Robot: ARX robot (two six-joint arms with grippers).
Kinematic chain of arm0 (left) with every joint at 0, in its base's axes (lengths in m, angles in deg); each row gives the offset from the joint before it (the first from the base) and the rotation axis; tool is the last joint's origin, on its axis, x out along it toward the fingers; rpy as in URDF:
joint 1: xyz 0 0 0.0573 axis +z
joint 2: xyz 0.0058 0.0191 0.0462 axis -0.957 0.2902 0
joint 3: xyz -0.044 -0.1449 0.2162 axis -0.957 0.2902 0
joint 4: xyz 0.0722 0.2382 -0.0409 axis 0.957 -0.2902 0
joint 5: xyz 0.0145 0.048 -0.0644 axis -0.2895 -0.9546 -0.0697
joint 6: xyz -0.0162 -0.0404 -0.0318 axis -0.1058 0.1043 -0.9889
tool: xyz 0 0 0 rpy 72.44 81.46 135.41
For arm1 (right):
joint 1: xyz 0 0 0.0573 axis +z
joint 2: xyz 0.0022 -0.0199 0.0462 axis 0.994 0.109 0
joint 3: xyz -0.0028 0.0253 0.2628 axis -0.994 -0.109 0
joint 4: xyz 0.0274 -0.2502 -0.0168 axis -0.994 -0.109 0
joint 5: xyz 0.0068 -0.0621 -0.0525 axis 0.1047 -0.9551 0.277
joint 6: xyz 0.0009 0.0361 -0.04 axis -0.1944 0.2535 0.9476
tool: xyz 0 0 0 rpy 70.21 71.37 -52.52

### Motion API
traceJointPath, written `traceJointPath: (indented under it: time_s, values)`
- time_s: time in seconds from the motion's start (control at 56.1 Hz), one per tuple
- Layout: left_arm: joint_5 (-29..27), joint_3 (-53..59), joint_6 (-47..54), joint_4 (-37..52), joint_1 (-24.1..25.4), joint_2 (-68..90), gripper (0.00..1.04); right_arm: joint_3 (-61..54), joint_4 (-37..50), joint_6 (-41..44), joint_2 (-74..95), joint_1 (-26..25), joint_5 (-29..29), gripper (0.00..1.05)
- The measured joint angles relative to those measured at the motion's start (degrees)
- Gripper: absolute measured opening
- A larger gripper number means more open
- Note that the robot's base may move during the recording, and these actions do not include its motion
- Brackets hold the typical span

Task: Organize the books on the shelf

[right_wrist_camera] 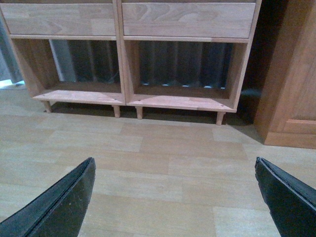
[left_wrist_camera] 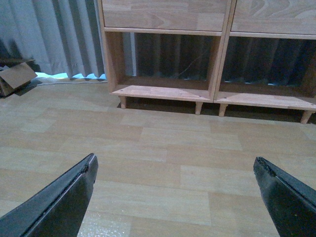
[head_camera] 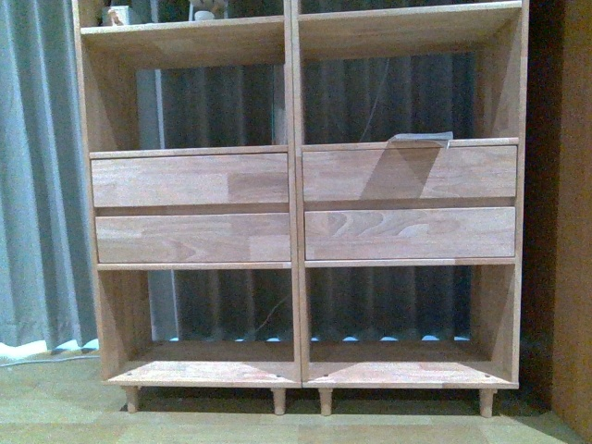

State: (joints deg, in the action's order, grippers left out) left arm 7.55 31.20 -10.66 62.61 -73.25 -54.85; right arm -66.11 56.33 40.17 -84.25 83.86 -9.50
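Front view: shelf (head_camera: pixel 192 42) dead ahead. 1 thin pale book (head_camera: pixel 421 139) lies flat at 2 o'clock, on top of the right drawers (head_camera: pixel 410 173), and seems to overhang. Teal book not visible. Left gripper (left_wrist_camera: pixel 174 159) and right gripper (right_wrist_camera: pixel 174 160) both spread wide, empty, over floor (left_wrist_camera: pixel 163 143). Risk: a fast reach knocks the book off or clips the upright (head_camera: pixel 293 92).

The tall light-wood shelf (head_camera: pixel 296 208) stands upright on short legs, its four drawers shut. A thin pale book (head_camera: pixel 421 140) lies flat in the right middle compartment, just above the drawers.
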Motion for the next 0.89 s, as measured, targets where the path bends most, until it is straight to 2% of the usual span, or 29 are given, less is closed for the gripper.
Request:
traceJointPath:
  time_s: [0.891]
  values:
    - [0.0, 0.0, 0.0, 0.0, 0.0, 0.0, 0.97, 0.0, 0.0, 0.0, 0.0, 0.0, 0.0, 0.98]
